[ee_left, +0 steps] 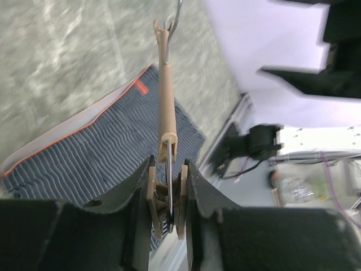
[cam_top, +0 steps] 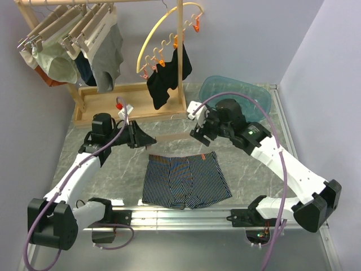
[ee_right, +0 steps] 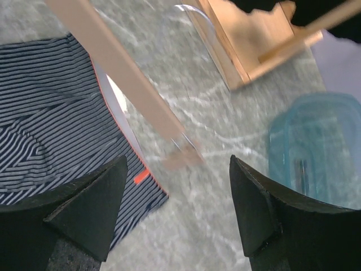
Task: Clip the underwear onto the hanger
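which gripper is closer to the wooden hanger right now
Left. The left gripper is shut on the clip at one end of the hanger. The right gripper is open, with the hanger's other end just ahead of its spread fingers, not gripped.

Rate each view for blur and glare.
Top external: evenly lit, sharp, pinstriped underwear crisp. Left wrist: hanger in focus, upper right washed out white, marble table soft. Right wrist: hanger's metal clip smeared with blur, underwear stripes clear.
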